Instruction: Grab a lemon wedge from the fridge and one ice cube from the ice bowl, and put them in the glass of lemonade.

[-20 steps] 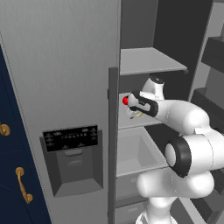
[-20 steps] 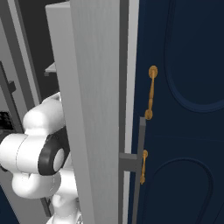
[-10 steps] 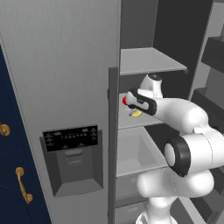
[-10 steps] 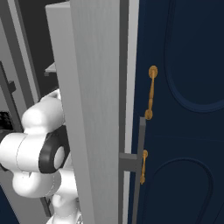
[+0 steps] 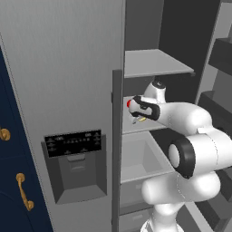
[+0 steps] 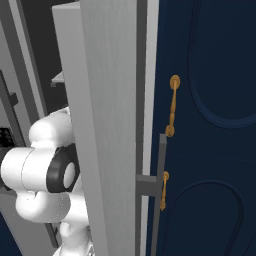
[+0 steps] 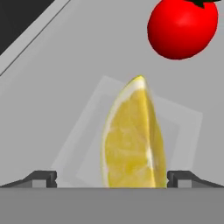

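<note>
1. The worst risk here was a closing squeeze that pinched the lemon wedge (image 7: 133, 140) on its slick curved rind, so that it squirted out toward 12 o'clock across the shelf (image 7: 52, 109) of the fridge (image 5: 63, 68)
2. A second risk was the red tomato (image 7: 183, 27) at about 1 o'clock of the wedge in the hand view: a push forward could knock it and send it rolling
3. A third was closing too high, so that the fingertips (image 7: 41, 178) caught only the thin top edge and the wedge dropped on lifting
4. The gripper (image 7: 111, 180) stood as wide as it goes and held nothing
5. The wedge stood upright on a pale square patch of the shelf, directly between the two tips, its point toward 12 o'clock; whether the tips touched it could not be told
6. From the left base view the hand reached into the open fridge at mid-shelf height, with the tomato at its 9 o'clock
</note>
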